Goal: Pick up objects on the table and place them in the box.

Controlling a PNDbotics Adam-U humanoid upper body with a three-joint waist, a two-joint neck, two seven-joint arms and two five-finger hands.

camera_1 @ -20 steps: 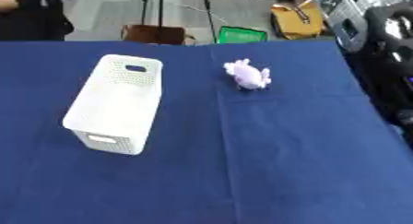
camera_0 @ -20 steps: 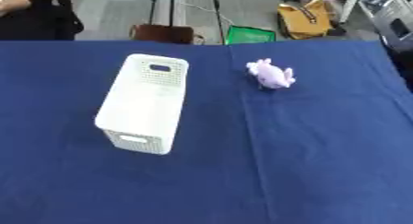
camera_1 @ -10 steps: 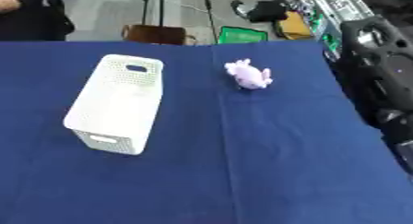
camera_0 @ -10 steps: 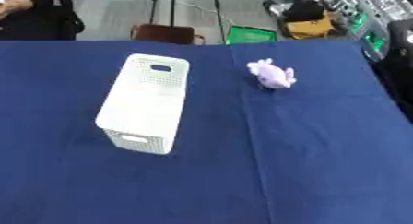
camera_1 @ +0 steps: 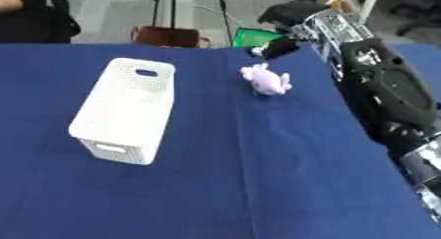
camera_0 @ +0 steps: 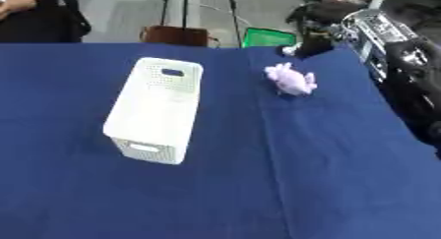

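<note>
A white perforated box [camera_0: 158, 107] stands left of centre on the blue table [camera_0: 258, 184], with a handle slot in its far end and one in its near end. A small purple plush toy [camera_1: 266, 80] lies to its right, further back. My right arm [camera_1: 388, 90] comes in along the right edge. Its black hand [camera_1: 282, 34] hangs just behind and above the toy, close to the table's far edge, and is too blurred to read. It is apart from the toy. My left hand shows in neither view.
Beyond the table's far edge are a brown stool [camera_0: 176, 35], a green item [camera_0: 267, 37] on the floor and tripod legs. A person in dark clothes stands at the far left corner [camera_0: 39, 16]. Bare blue cloth stretches across the near half.
My right arm has swung in from the right edge. Its hand has come down to just behind the purple toy. Box and toy have not moved.
</note>
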